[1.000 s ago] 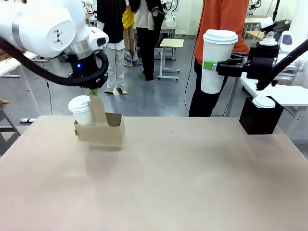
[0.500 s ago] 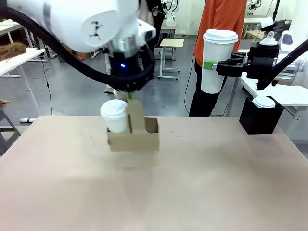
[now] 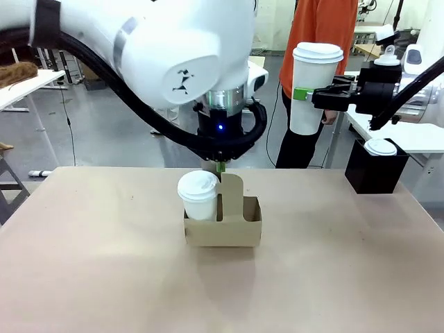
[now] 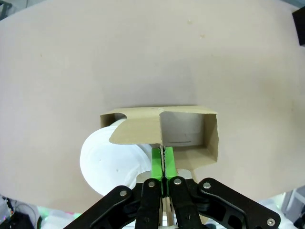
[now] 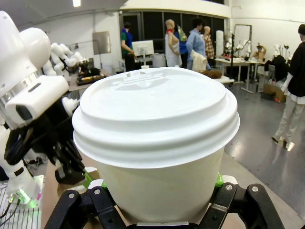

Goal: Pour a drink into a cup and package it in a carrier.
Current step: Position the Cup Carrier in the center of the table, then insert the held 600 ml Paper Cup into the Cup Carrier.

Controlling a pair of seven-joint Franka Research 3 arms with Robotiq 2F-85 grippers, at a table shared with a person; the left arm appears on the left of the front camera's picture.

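My left gripper [image 3: 220, 166] is shut on the upright handle panel of the brown cardboard carrier [image 3: 223, 228], which is low over the middle of the table. A short lidded white cup [image 3: 198, 195] sits in its left slot; the other slot [image 4: 184, 129] is empty. In the left wrist view the green pads [image 4: 157, 163] pinch the carrier's [image 4: 211, 137] panel, beside the short cup's lid [image 4: 106, 161]. My right gripper [image 3: 306, 94] is shut on the tall white lidded cup [image 3: 313, 83], held upright in the air at the right. Its lid [image 5: 155, 112] hides the drink.
A black box [image 3: 374, 173] with a white lid [image 3: 381, 146] on top stands at the table's far right. A person in an orange top [image 3: 320, 28] stands behind the tall cup. Bare tabletop [image 3: 104, 277] lies to the left and front of the carrier.
My left arm has carried the carrier with the short cup from the table's far left to the middle. The right gripper and the tall cup have stayed still.
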